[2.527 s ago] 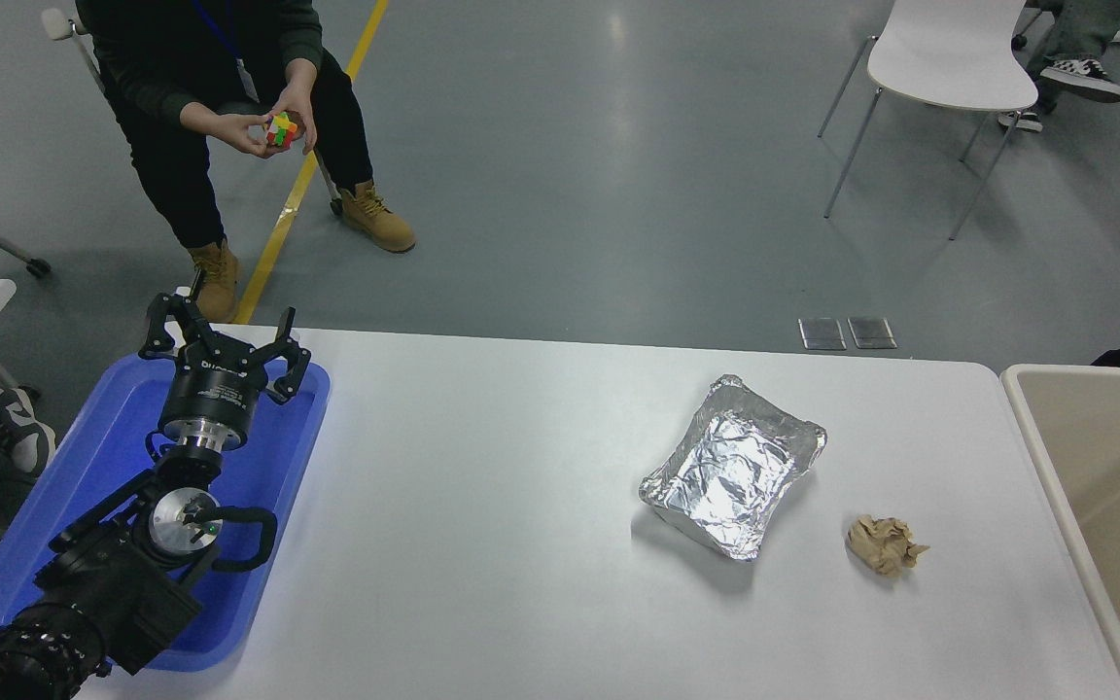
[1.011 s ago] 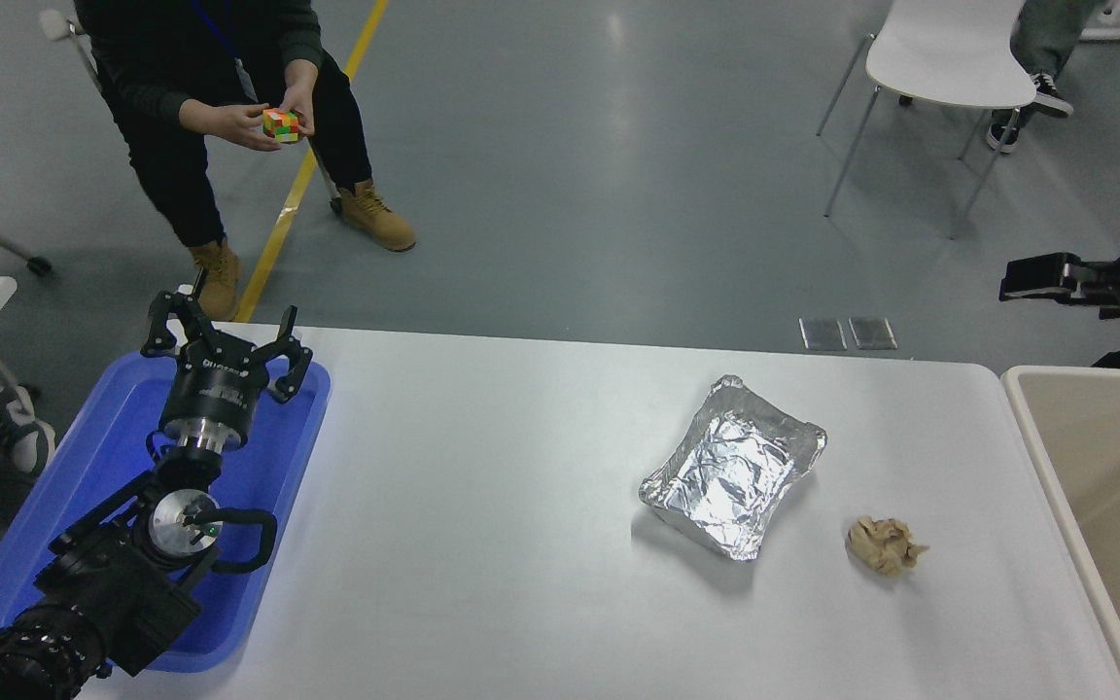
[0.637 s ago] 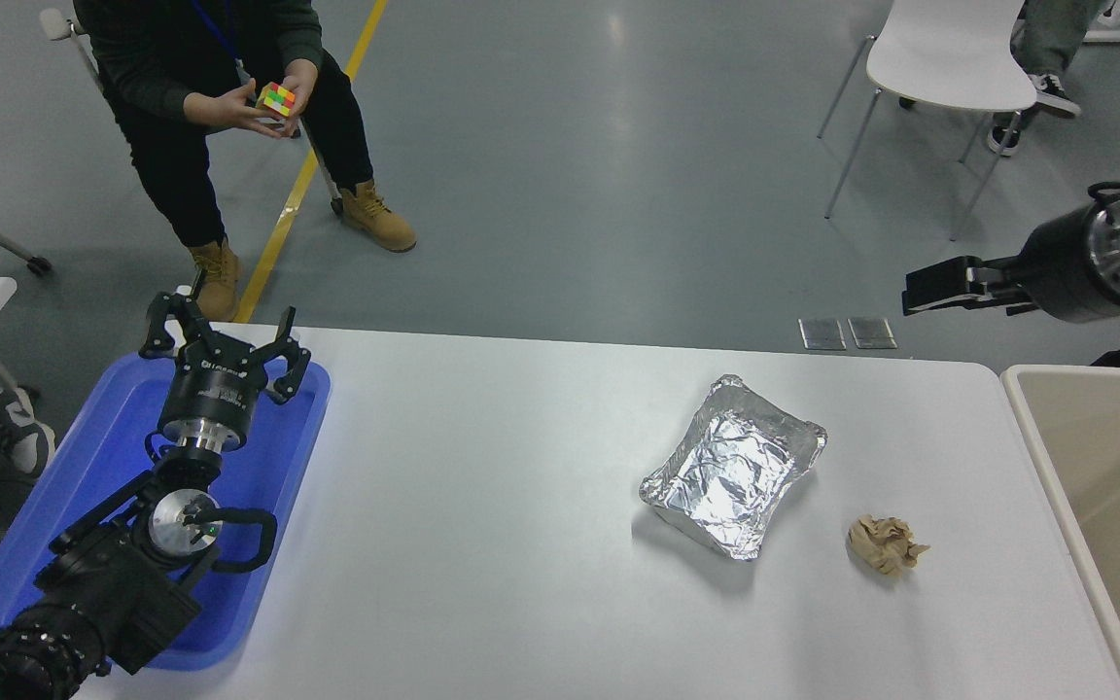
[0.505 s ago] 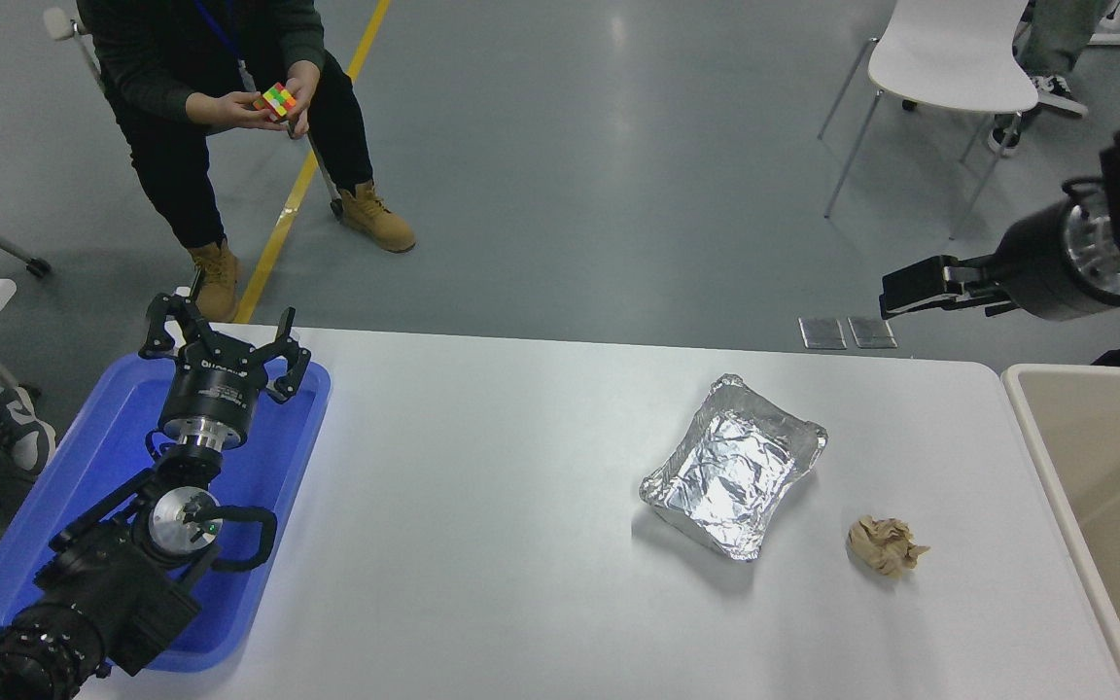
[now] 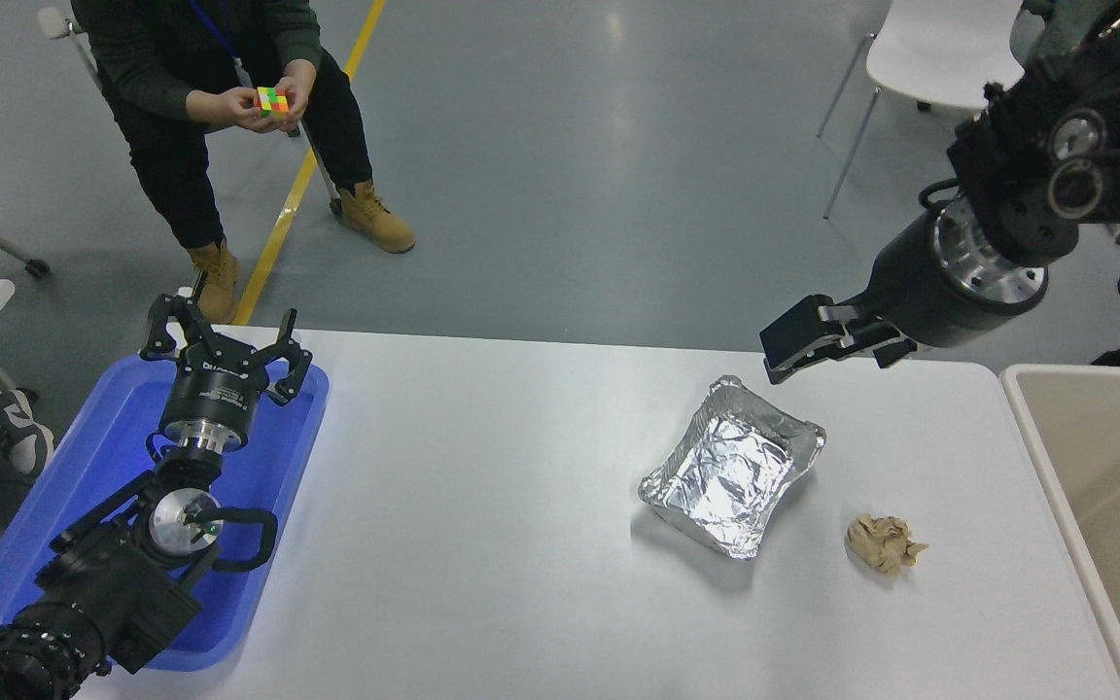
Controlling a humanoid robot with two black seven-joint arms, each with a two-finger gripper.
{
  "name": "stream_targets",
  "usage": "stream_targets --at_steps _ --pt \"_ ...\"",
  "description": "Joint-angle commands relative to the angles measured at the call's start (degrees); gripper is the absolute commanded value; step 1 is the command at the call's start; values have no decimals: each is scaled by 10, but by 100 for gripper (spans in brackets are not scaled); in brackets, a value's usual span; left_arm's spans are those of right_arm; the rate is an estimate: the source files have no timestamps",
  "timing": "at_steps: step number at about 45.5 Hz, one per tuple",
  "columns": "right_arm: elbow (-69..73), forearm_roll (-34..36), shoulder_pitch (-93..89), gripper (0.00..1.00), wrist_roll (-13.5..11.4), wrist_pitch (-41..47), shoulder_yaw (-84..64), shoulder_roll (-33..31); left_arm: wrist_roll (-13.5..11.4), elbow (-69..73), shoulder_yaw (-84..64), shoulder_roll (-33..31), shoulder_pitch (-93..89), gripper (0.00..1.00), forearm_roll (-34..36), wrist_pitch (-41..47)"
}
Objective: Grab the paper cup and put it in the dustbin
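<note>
Table [image 5: 482, 564] white, filling the lower part of the frame. Parked at lower left, left arm with left gripper [image 5: 225, 332] over the far end of a blue tray [image 5: 103, 457]; jaws spread wide, nothing between them.

Reaching in from the upper right, right arm, black with a silver wrist ring, pointing down and to the left. Right gripper [image 5: 782, 355] hanging above the table's far edge, just beyond the far corner of the foil tray [image 5: 730, 476] and not touching it. Seen side-on, so cannot tell whether jaws are apart or closed; nothing visible in them.

Crinkled silver foil tray right of centre, lying at an angle with its open side up. Just to its lower right, apart from it, a crumpled brown paper wad [image 5: 883, 542] on the bare tabletop.

Dustbin [image 5: 1095, 370] at the right edge of the frame, beige, cut off by the border, standing beside the table's right end; only a bare strip of its inside wall in view. Paper cup not to be seen anywhere in this view.

Upper left, beyond the table, a person [image 5: 181, 78] in dark clothes and tan boots, holding a coloured puzzle cube [image 5: 272, 100] in both hands. White chair [image 5: 939, 49] at upper right on the grey floor.
</note>
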Motion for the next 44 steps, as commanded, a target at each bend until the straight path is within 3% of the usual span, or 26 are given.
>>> stream_targets --at_steps 1,15,23,44 --pt "4 19 19 100 2 77 2 30 0 0 0 0 0 100 0 0" --pt "3 23 41 100 -1 77 -41 28 0 0 0 0 0 100 0 0" --pt "-1 84 47 100 -2 77 -74 28 0 0 0 0 0 100 0 0" --pt "12 81 73 100 -6 77 -104 14 0 1 0 0 1 100 0 0"
